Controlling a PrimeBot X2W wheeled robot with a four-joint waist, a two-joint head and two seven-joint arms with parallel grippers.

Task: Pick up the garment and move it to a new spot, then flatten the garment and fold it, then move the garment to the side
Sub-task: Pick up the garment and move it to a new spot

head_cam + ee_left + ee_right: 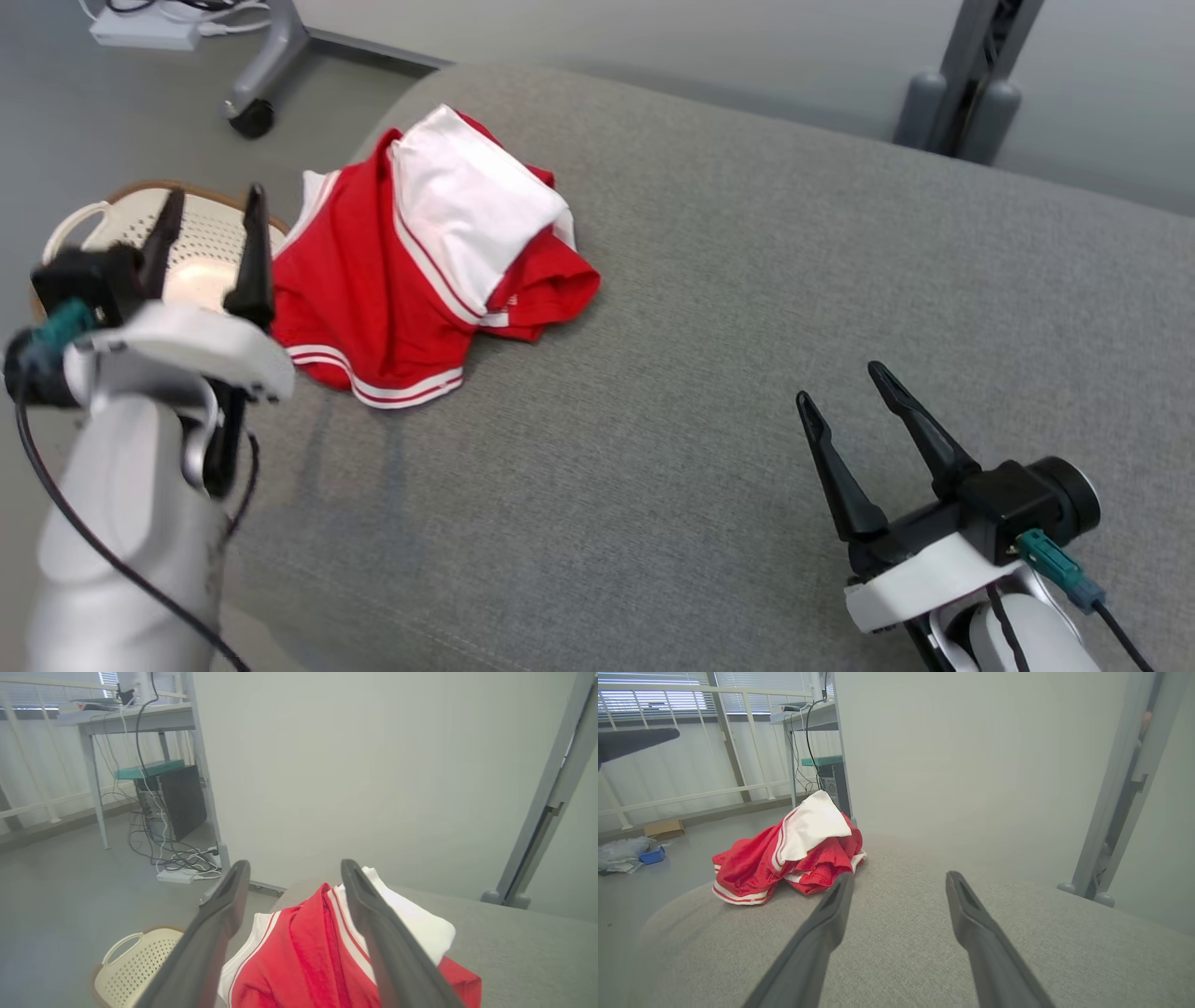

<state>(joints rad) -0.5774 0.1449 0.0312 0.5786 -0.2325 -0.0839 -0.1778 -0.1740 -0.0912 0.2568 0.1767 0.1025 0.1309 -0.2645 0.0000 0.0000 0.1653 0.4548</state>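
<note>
A crumpled red garment [392, 271] with white panels and striped trim lies bunched near the far left corner of the grey padded surface [747, 327]. My left gripper [215, 201] is open, raised just left of the garment and apart from it; in the left wrist view the garment [303, 956] shows between and beyond the two fingers of the left gripper [294, 868]. My right gripper [845, 383] is open and empty over the near right of the surface, well away from the garment [784, 858], which lies ahead to the left of the right gripper [899, 879] in the right wrist view.
A cream perforated basket [201, 247] stands on the floor left of the surface, below my left gripper. A wheeled stand base [266, 65] and power strip [140, 28] are at the back left. A grey upright post [971, 84] rises behind the surface.
</note>
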